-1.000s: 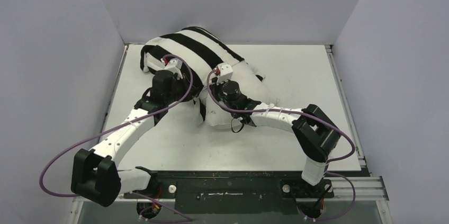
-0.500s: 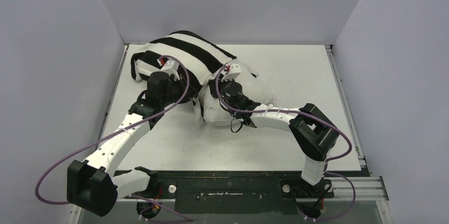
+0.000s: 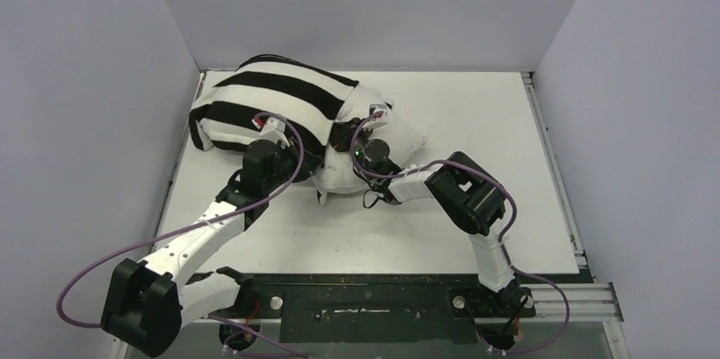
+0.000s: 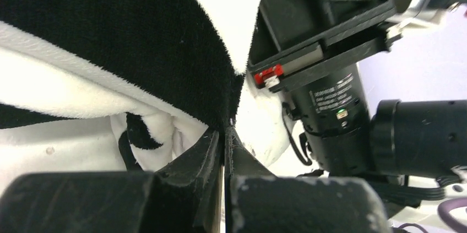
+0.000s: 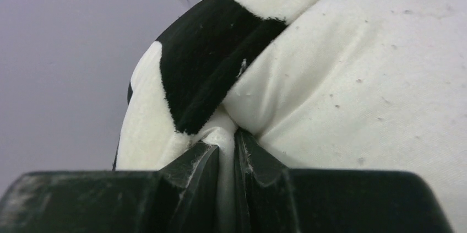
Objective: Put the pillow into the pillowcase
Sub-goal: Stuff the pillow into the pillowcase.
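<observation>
Far left on the white tabletop (image 3: 475, 113), lying plump and rumpled: the black-and-white striped pillowcase (image 3: 272, 100), drawn over part of the pillow (image 3: 340, 176), with a large bare off-white end bulging out toward the centre and near side. Probably light, soft and floppy, both of them; thin cloth apt to slip and bunch, stuffing apt to squash and spring back. Best taken by pinching the sleeve's open hem and a firm fold of the cushion near its exposed end. Reaching in from the near left, the left arm (image 3: 204, 227), stretched low and diagonal, left jaws pressed closed on the black edge of the pillowcase mouth. Just to the right, the right arm (image 3: 463, 193), elbow folded sharply and wrist turned leftward, right jaws narrowly clamped on a tuck of white pillow fabric beside the striped hem.
</observation>
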Controlling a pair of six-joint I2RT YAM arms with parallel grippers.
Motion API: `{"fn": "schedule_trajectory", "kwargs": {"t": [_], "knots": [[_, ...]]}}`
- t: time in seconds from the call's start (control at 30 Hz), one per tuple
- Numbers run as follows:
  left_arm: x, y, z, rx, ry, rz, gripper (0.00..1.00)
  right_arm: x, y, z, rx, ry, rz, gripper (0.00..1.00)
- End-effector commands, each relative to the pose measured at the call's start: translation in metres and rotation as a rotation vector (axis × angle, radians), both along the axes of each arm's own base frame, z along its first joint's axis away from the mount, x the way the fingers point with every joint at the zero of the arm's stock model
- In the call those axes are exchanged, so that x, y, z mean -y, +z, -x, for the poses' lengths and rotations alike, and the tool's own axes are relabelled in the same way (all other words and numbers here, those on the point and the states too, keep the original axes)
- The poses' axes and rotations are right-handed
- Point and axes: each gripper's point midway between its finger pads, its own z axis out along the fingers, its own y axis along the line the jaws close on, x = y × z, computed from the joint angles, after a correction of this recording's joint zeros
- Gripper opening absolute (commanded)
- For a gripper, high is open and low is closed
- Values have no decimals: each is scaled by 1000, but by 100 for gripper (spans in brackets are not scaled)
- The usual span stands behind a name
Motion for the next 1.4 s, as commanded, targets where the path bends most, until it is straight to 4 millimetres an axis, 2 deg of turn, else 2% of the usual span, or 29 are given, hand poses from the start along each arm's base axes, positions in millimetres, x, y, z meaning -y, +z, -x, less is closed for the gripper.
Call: {"fn": "schedule_trajectory", "kwargs": {"t": [0.0,0.07,0.13,0.17,0.27,0.37,0.43,0.47,0.53,0.6,0.7,0.73,0.8,0.93,1.0,1.03,1.07,1.1,1.2,1.23,1.3,1.37], "knots": [[47,-9,53,-56,-247,120,0,-11,25,-4,47,23,-175,0],[51,-22,52,-84,-256,82,0,-25,0,11,14,59,-102,0],[51,-27,51,-100,-257,54,0,-30,-15,25,-4,96,-71,3],[51,-25,50,-94,-257,47,0,-26,-25,31,-28,105,-54,9],[46,-8,48,-57,-248,20,18,-2,-31,39,-66,121,-2,25],[37,21,44,2,-228,-39,34,26,-13,49,-55,162,68,42],[33,47,37,76,-218,-66,41,36,-2,54,-48,195,142,53],[35,62,33,116,-222,-66,45,41,11,56,-34,220,166,59],[35,87,21,181,-212,-93,49,48,23,58,-15,296,216,64],[30,101,1,220,-168,-171,51,63,38,53,-2,330,223,69],[21,117,-34,276,-80,-274,52,96,63,37,33,325,209,75],[20,122,-48,298,-52,-297,52,112,73,26,45,303,209,77],[19,127,-70,333,-8,-335,53,131,83,10,41,292,228,79],[22,123,-115,333,35,-426,55,151,80,-30,-9,315,271,87],[27,116,-134,326,37,-447,56,153,69,-45,-33,340,274,90],[30,105,-144,311,34,-466,57,151,65,-52,-40,355,278,92],[31,106,-151,314,40,-474,57,149,59,-59,-59,371,281,92],[32,93,-162,294,43,-497,58,144,53,-65,-71,390,281,93],[36,76,-184,268,34,-517,58,121,39,-76,-98,481,260,93],[35,70,-191,262,41,-515,58,112,28,-78,-118,512,264,92],[33,60,-203,256,55,-509,58,94,15,-79,-138,557,285,88],[30,49,-213,244,72,-532,58,80,13,-73,-120,583,288,80]]}}
